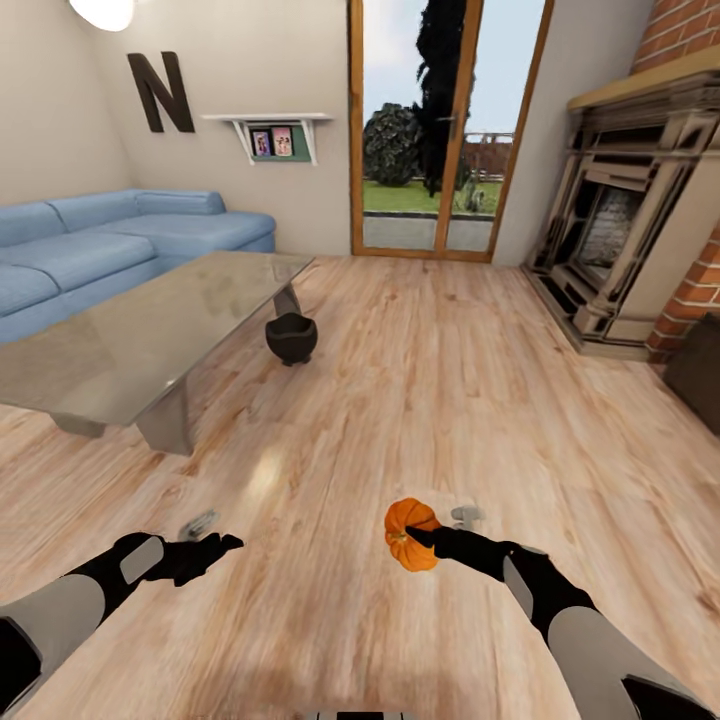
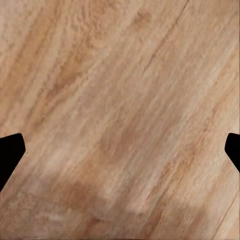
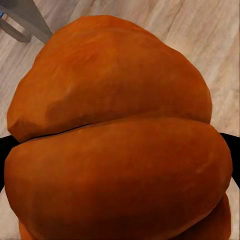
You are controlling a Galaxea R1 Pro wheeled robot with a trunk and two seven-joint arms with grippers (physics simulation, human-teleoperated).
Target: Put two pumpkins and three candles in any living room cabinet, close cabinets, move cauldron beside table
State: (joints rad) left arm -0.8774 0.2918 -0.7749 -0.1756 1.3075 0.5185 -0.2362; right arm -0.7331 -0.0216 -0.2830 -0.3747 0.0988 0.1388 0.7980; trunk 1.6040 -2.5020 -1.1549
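My right gripper (image 1: 418,540) is shut on an orange ribbed pumpkin (image 1: 408,518), held low over the wooden floor in front of me. Close up, the pumpkin (image 3: 120,140) bulges between the black fingertips (image 3: 234,155). The left gripper (image 1: 228,543) hangs open over bare floor, its fingertips (image 2: 10,155) far apart with nothing between them. A black cauldron (image 1: 291,338) stands on the floor beside the right end of the grey metal-topped table (image 1: 130,350). A dark-brown cabinet corner (image 1: 700,375) shows at the right edge. The candles are out of view.
A blue sofa (image 1: 90,250) runs behind the table at left. The brick-and-stone fireplace (image 1: 630,240) fills the right wall, with glass doors (image 1: 440,130) at the back. Open wooden floor (image 1: 450,400) stretches between table and fireplace.
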